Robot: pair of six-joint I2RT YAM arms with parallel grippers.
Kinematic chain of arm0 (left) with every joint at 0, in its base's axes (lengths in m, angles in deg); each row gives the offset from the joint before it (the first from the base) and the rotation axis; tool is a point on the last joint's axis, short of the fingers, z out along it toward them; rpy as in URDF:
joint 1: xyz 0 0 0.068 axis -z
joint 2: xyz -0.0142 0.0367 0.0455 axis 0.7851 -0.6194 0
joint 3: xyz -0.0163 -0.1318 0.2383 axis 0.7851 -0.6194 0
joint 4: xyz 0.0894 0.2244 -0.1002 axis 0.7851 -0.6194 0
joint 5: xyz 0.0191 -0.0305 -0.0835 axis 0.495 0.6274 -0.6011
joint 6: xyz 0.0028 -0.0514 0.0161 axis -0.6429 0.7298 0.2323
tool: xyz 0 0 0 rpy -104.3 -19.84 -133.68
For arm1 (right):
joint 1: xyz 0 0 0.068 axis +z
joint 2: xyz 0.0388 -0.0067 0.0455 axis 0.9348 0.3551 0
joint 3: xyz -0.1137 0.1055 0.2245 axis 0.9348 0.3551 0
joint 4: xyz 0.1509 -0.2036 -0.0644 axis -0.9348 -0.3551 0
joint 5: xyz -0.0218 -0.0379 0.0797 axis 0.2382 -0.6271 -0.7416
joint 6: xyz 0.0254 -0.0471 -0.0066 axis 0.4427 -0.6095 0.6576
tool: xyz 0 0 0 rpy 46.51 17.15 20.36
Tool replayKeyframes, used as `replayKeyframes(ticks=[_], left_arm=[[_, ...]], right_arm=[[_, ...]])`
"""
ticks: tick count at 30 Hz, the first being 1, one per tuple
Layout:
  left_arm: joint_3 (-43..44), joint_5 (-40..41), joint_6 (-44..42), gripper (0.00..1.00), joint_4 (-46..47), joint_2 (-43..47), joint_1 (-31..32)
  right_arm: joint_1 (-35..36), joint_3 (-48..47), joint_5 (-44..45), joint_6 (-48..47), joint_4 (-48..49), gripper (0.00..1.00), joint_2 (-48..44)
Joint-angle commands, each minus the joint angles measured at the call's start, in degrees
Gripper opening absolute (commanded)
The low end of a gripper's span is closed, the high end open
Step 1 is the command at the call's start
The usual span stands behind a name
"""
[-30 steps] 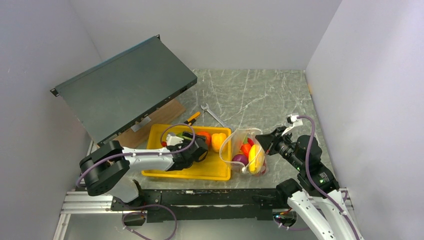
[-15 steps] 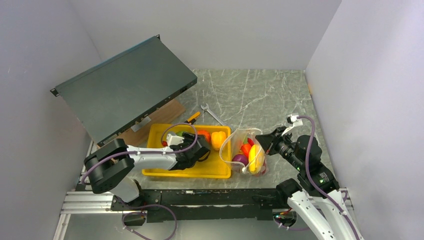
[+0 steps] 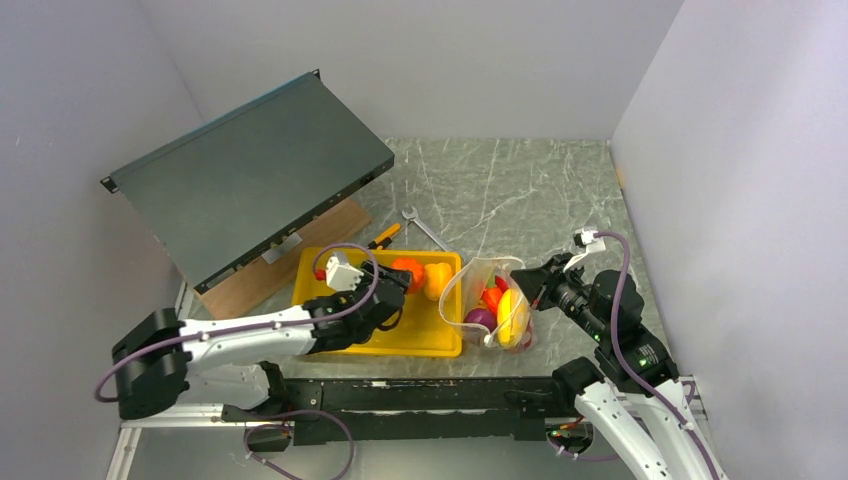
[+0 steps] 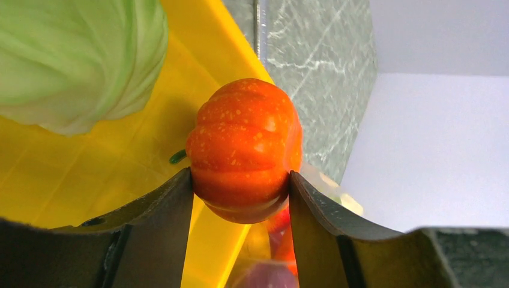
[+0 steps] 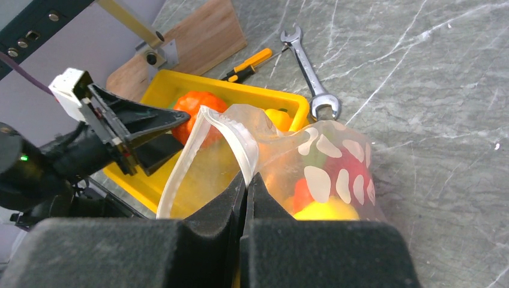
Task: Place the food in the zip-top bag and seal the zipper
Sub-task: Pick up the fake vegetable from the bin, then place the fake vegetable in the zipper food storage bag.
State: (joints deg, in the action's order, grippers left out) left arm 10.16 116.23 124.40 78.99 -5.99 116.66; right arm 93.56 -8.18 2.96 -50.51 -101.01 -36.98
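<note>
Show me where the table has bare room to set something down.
Bare marble table runs from the wrench to the back and right walls, beyond the bag. The near side is crowded: the tray, the bag, and both arms; the left end effector holds a pumpkin over the tray. The left is covered by the slanted panel.

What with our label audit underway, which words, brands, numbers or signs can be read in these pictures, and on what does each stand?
No text can be read in any view.
The zip-top bag has only white dots, no lettering.
Any stamping on the silver wrench is too small to read.
The orange pumpkin and the yellow tray are plain, with no label.
The dark metal panel shows no print.
</note>
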Motion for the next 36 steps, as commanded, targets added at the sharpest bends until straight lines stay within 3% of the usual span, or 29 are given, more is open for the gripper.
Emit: replayKeyframes(ticks=[1, 4, 10, 15, 22, 30, 36], left_arm=[[0.3, -4.3, -16.0, 0.00, -0.2, 6.6, 0.2], [2.9, -8.2, -25.6, 0.00, -2.0, 10.3, 0.2], [4.9, -23.2, -49.0, 0.00, 5.7, 16.5, 0.2], [12.6, -35.2, -60.4, 0.00, 4.4, 13.7, 0.2], [23.9, -45.4, -66.2, 0.00, 3.1, 2.7, 1.6], [28.9, -41.1, -66.2, 0.00, 0.5, -4.5, 2.5], [35.9, -37.7, -66.5, 0.00, -9.7, -11.0, 2.4]], right_arm=[[0.2, -1.2, 0.1, -0.5, 2.1, 0.00, 0.0], [0.3, -1.3, 0.2, -0.5, 2.1, 0.00, 0.2], [0.3, -1.3, -0.3, -0.1, 2.0, 0.00, 0.7], [0.2, -1.4, -0.5, 0.0, 2.0, 0.00, 0.9], [0.2, -1.5, -0.4, -0.3, 1.6, 0.00, 1.4], [0.3, -1.9, -0.7, -0.5, 1.7, 0.00, 1.9], [0.3, -2.0, -0.9, -0.4, 2.1, 0.00, 1.8]])
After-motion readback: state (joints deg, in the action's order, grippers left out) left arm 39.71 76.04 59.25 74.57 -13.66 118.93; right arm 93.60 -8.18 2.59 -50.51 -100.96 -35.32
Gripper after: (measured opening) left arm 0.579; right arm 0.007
